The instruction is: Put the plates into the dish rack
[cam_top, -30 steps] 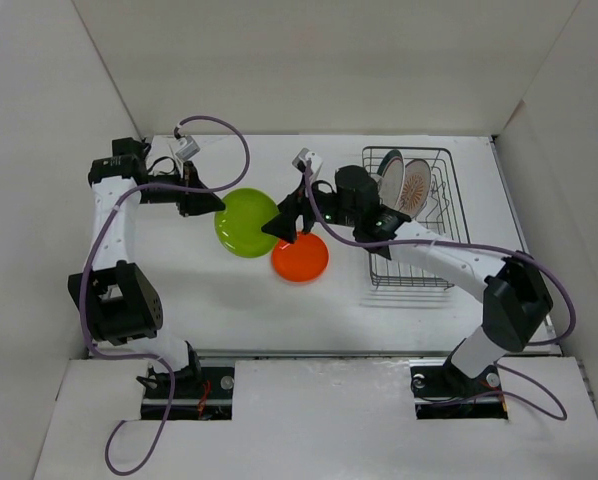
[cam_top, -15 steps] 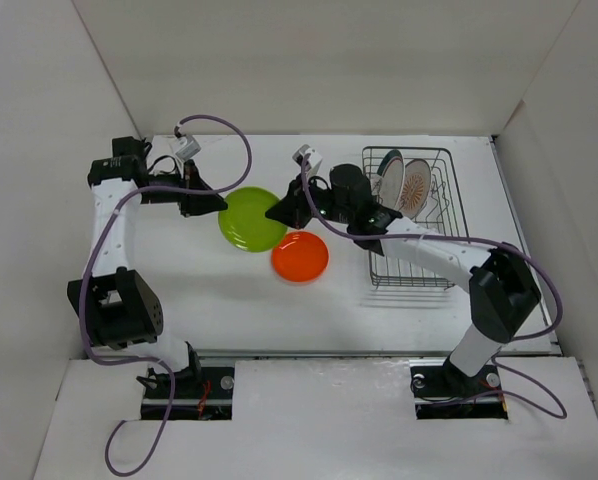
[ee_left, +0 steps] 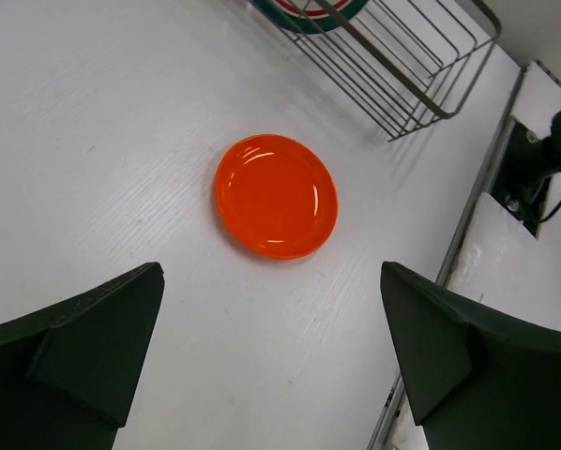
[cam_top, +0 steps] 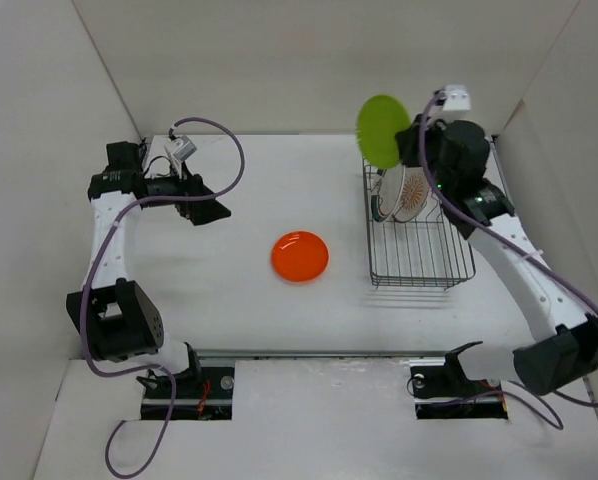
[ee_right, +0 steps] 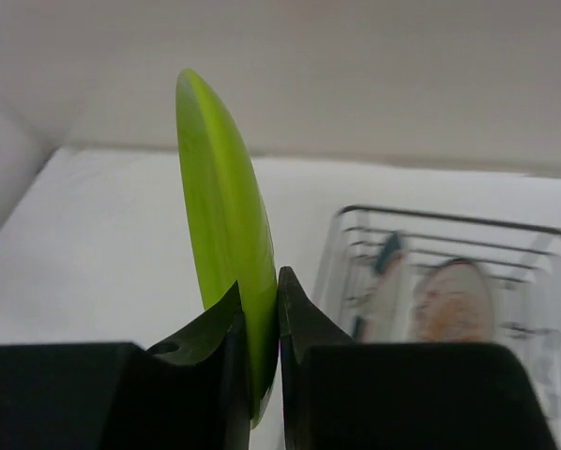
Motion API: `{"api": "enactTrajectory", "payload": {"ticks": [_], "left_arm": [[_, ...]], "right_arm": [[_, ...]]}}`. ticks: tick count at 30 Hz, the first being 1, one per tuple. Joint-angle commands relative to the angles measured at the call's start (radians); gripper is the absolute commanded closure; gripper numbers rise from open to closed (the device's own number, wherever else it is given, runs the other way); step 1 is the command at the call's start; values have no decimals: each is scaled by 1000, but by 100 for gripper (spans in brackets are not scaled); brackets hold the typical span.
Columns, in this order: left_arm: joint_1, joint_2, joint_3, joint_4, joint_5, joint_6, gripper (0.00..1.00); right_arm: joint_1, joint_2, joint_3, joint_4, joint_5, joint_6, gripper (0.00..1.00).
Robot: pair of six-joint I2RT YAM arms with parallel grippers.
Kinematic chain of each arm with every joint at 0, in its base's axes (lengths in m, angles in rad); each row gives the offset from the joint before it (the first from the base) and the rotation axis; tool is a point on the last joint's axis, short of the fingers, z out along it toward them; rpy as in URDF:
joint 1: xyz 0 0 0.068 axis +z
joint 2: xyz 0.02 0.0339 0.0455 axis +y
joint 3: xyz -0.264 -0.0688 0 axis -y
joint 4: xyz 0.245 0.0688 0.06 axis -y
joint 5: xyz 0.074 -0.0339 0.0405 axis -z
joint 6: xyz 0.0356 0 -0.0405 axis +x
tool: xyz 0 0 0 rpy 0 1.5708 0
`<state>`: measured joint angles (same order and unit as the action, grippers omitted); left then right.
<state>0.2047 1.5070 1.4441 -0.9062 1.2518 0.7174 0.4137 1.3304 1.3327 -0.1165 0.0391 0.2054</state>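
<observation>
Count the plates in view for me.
4. The lime green plate is gripped on edge in the right tool above the dish rack. The orange plate lies flat on the table. The sunburst plate and green-rimmed plate stand in the rack.

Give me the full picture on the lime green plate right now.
The lime green plate is plain, round, glossy and plastic-looking. It stands on edge in the air above the far end of the dish rack, not yet in a slot. The right gripper pinches its rim between both fingers; nothing else touches it.
</observation>
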Motion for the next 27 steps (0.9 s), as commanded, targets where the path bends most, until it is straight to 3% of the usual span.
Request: {"api": "enactTrajectory", "payload": {"ticks": [1,5,9,19,27], "left_arm": [[4,-108,-57,248,-81,-211,0],[4,-217,-120,398,-227,-321,0],[4,-251,-142,418,-275,-351,0],[4,-240,-133,428,-339,-375,0],[4,-222,-142,428,-339,-375,0]], "right_arm": [[-94,-66,85,-136,327,-99,100],[-258,-118,37,-83,315,-191,100],[-387,-100,26,-52,272,-192,100],[-432,72,-13,9,229,-268,100],[-432,139,-85,50,211,-189,100]]}}
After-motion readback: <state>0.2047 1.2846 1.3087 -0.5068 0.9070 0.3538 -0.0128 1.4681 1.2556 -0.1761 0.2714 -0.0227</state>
